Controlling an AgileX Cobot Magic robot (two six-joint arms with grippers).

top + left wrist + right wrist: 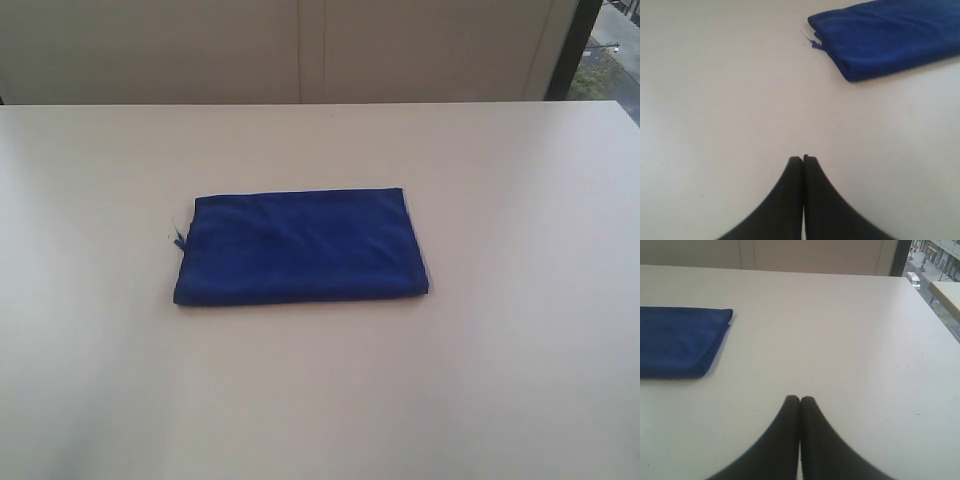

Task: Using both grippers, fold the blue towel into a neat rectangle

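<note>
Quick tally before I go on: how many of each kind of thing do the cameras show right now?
Towels: 1, the blue towel, folded and lying flat.
Pincers: 2, the left pincer and the right pincer, both shut and empty, off the towel.
Tables: 1, the table.
Total: 4.

Office-like room — bare white table (pixel 520 380), panelled wall (pixel 400 50), street-view window (pixel 612 55)

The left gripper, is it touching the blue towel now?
Apart. The left wrist view shows a wide strip of bare table between the shut left gripper and the blue towel.
</note>
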